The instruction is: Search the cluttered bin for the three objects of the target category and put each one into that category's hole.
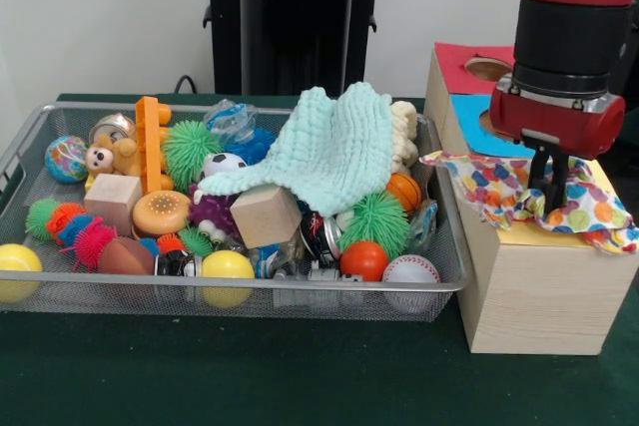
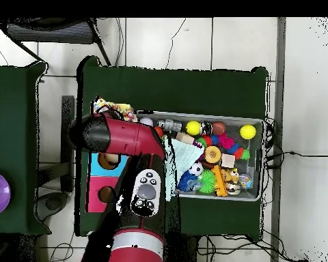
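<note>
Cloth: a polka-dot cloth (image 1: 529,197) lay crumpled on top of the box (image 1: 534,291), spilling over its near corner and toward the bin; in the overhead view it showed as a colourful scrap (image 2: 112,108) at the box's near end.
Gripper: the gripper (image 1: 552,190) stood straight down over the box with its dark fingers sunk into the cloth; closed on the cloth.
Arm: the red and black arm (image 2: 122,136) came down over the box and hid much of its top in the overhead view.
Box: a pale wooden box just beside the bin's right end in the front view, its top covered in red, blue and yellow panels; a round hole (image 1: 487,68) showed in the red panel.
Bin: a wire mesh bin (image 1: 240,286) on the green desk (image 1: 250,376), heaped with toys.
Blanket: a mint knitted blanket (image 1: 329,147) draped over the pile's middle.
Blocks: one wooden block (image 1: 266,214) under the blanket's edge, another (image 1: 112,202) toward the left.
Balls: yellow balls (image 1: 228,268) along the near wall, a baseball (image 1: 410,271) and an orange ball (image 1: 364,259) at the right corner.
Other toys: green spiky balls (image 1: 375,218), a small teddy (image 1: 110,157) and an orange plastic piece (image 1: 150,142).
</note>
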Controlling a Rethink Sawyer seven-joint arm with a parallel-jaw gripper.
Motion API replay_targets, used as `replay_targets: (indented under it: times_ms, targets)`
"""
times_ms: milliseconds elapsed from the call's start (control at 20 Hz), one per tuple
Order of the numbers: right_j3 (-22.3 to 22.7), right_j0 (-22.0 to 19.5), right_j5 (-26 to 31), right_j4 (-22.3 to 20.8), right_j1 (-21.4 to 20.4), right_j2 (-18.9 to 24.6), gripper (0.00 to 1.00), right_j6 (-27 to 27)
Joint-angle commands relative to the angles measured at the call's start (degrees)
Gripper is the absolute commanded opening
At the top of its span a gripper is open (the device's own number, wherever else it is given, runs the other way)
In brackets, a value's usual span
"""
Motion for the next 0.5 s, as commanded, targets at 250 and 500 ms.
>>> replay_targets:
  times_ms: [250,500]
  targets:
    - [5.2,-6.1,0.3,-2.5,6.1,9.4,0.00,-0.3]
    - [5.8,-5.5,8.0,-2.7,5.0,8.4,0.00,0.1]
